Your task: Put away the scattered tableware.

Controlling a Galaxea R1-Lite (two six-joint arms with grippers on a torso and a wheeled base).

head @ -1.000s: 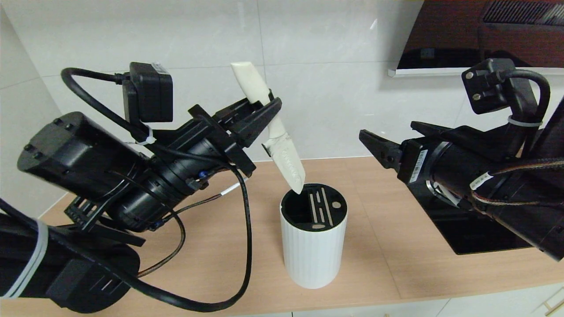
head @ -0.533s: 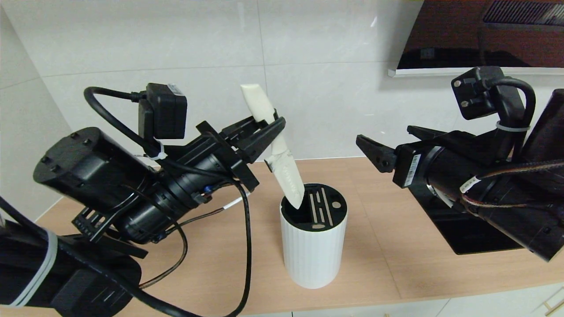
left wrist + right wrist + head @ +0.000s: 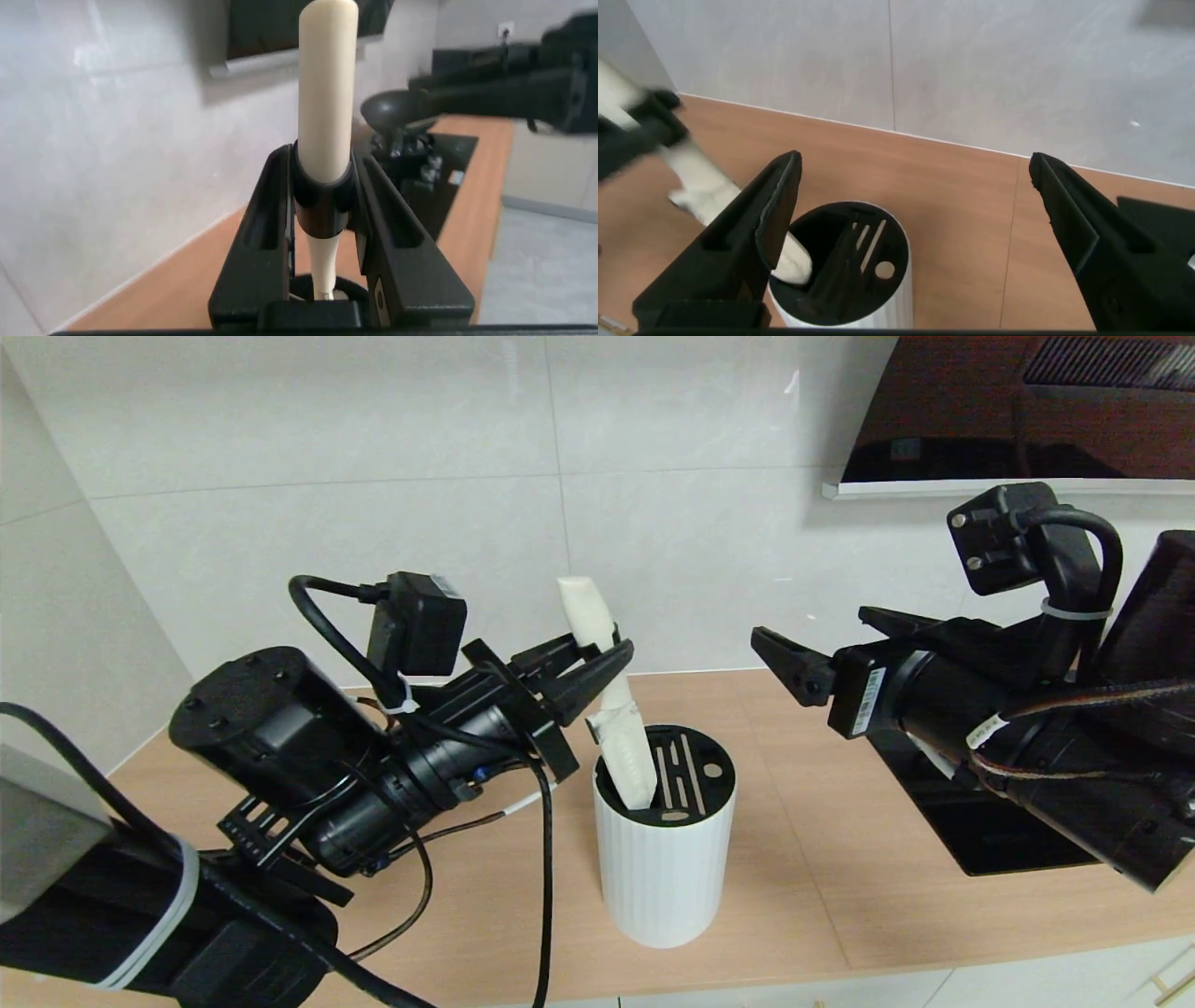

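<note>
**Grasp and placement**

The left gripper [image 3: 609, 658] has its jaws pinching the cream handle of the knife [image 3: 624, 747] just above the blade. This probably leaves the whole blade free to enter the holder. The knife points blade-down and leans slightly. Its tip is already inside the wide opening in the black top of the white ribbed holder [image 3: 663, 877], on the side nearer the left arm. Most of the blade and the whole handle stand above the rim. The narrow slots beside that opening hold nothing visible.

The right gripper [image 3: 810, 623] hangs beside and above the holder, apart from it, with its jaws spread and holding nothing. From there it could steady the holder if needed.

**Surface and room**

The holder stands upright on a light wood-grain worktop [image 3: 803, 896]. A black cooktop [image 3: 990, 840] is set into the worktop on the robot's right, below a dark range hood [image 3: 1008, 420]. Large pale tiles cover the wall [image 3: 700, 523] behind.
</note>
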